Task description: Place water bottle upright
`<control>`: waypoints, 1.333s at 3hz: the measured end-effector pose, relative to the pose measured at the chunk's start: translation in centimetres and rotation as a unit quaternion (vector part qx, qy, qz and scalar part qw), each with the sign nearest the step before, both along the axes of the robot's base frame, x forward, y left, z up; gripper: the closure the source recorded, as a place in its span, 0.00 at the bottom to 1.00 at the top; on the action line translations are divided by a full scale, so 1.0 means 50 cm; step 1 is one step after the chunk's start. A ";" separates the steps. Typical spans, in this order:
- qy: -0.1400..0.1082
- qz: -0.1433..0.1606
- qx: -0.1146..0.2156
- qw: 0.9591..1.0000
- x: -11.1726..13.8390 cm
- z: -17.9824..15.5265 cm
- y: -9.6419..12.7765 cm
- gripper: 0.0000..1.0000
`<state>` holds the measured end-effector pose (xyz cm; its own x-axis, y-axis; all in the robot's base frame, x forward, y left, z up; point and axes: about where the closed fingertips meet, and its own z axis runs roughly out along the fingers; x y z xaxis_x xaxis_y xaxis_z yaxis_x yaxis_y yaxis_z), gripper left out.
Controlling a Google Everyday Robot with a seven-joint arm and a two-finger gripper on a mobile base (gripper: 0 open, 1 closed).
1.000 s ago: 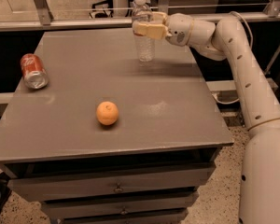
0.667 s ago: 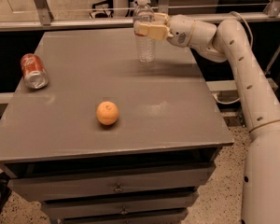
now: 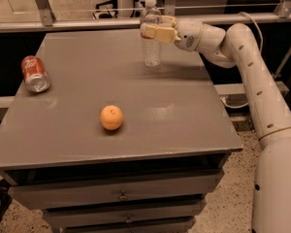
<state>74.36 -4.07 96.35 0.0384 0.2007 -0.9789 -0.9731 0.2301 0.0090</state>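
Note:
The water bottle (image 3: 152, 53) is a clear ribbed plastic bottle with a white cap. It stands upright on the grey table (image 3: 184, 115) near the far edge, right of the middle. My gripper (image 3: 153, 29) reaches in from the right. It is shut on the water bottle's upper part, just below the neck, with one finger (image 3: 157, 33) across the front that hides the label. The bottle's base rests on the tabletop.
A red soda can (image 3: 35, 74) lies on its side at the table's left edge. An orange (image 3: 111, 117) sits in the middle front. A metal rail (image 3: 77, 24) runs behind the table. Drawers (image 3: 121, 195) are below the top.
Almost nothing has changed. The gripper stays closed around the upright bottle at the same spot on the table.

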 end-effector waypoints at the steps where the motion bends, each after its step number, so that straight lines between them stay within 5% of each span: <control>1: 0.007 0.002 0.014 1.000 0.001 -0.006 -0.004 1.00; 2: 0.009 0.002 0.016 1.000 0.001 -0.007 -0.004 1.00; 4: 0.022 0.008 0.009 1.000 0.004 -0.018 -0.002 0.59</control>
<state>74.56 -4.16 95.45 -0.0085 0.2176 -0.9760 -0.9751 0.2143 0.0563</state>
